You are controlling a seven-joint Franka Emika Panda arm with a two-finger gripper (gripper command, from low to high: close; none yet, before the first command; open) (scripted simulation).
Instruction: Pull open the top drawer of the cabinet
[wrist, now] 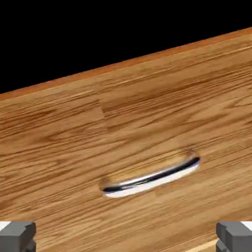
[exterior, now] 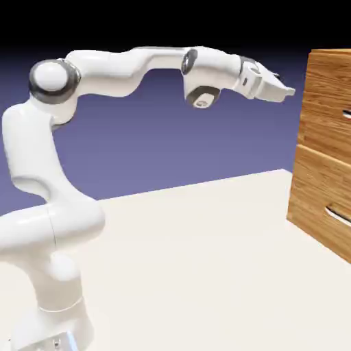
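Grey fingers (wrist: pixel 126 236) sit at the bottom corners of the hand view, spread wide apart, nothing between them. Past my fingers, wood grain fills the view: top drawer (wrist: pixel 147 128) front, tilted in frame because my hand is rolled. Silver handle (wrist: pixel 150 176) sits just above and between my fingertips, a slim curved bar standing a little proud of the panel.

Exterior view: my fingers (exterior: pixel 282 89) point level at the cabinet (exterior: pixel 325 151), near its upper front edge but not touching. Top drawer (exterior: pixel 329 103) is shut flush, with a seam below it and the lower drawer (exterior: pixel 322 199) under that, with its own handle (exterior: pixel 337 215).

Handling, my guess: rigid wood front, stiff metal bar, nothing fragile. Drawer likely slides with some drag, so it wants a straight pull, not a yank. The polished bar looks slippery; best hold is at its middle, one finger above and one below, hooked behind it. My hand's roll needs matching to the bar first.

Room: the table (exterior: pixel 206 240) in front of the cabinet is bare, so there's plenty of open space to pull back. Watch the cabinet's top edge close above the handle, and don't drift down to the lower handle. Right part of the cabinet is cut off by the frame.
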